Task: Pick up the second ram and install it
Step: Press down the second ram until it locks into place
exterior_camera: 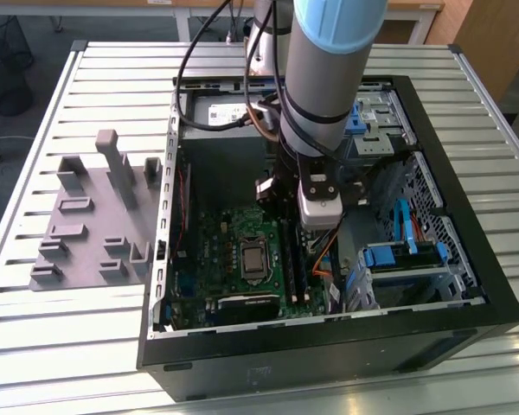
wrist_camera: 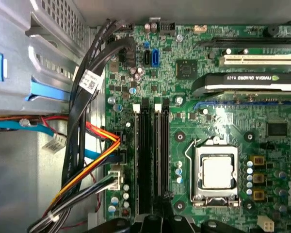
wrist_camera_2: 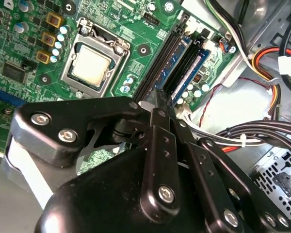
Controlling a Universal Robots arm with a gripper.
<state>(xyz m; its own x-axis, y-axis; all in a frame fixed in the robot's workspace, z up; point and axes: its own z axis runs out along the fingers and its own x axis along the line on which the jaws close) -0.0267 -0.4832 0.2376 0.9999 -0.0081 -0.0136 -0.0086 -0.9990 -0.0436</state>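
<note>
In the exterior view, an open computer case (exterior_camera: 467,259) is seen lying on the slatted table (exterior_camera: 52,346), nearer the edge at the exterior view's right. A grey fixture tray (exterior_camera: 86,233) is set beside it, toward the table's opposite edge, and no board can be made out on it. The arm is lowered into the case, and the tool (exterior_camera: 316,226) is held just over the motherboard (exterior_camera: 216,251), beside the processor socket (exterior_camera: 253,258).

In the second wrist view, the tool's fingers (wrist_camera_2: 160,145) are seen pressed together, their tips meeting at the near end of the memory slots (wrist_camera_2: 160,58). Nothing can be seen pinched between them. A dark blue board standing on edge in the slot bank, taken to be the second ram (wrist_camera_2: 188,60), is found just beyond the tips. Its long axis is laid along the slots, parallel to the side of the socket (wrist_camera_2: 89,65), with its contact edge downward.

In the first wrist view, the slots (wrist_camera: 153,160) are shown running straight away from the tool's tips (wrist_camera: 150,224), between the socket (wrist_camera: 216,172) and a bundle of cables (wrist_camera: 87,160).

The picking up is judged done and the seating step in hand. It cannot be told whether the board is fully home. Seating is judged to call for pressure straight down, kept in line with the slot, until the end latches are closed.
</note>
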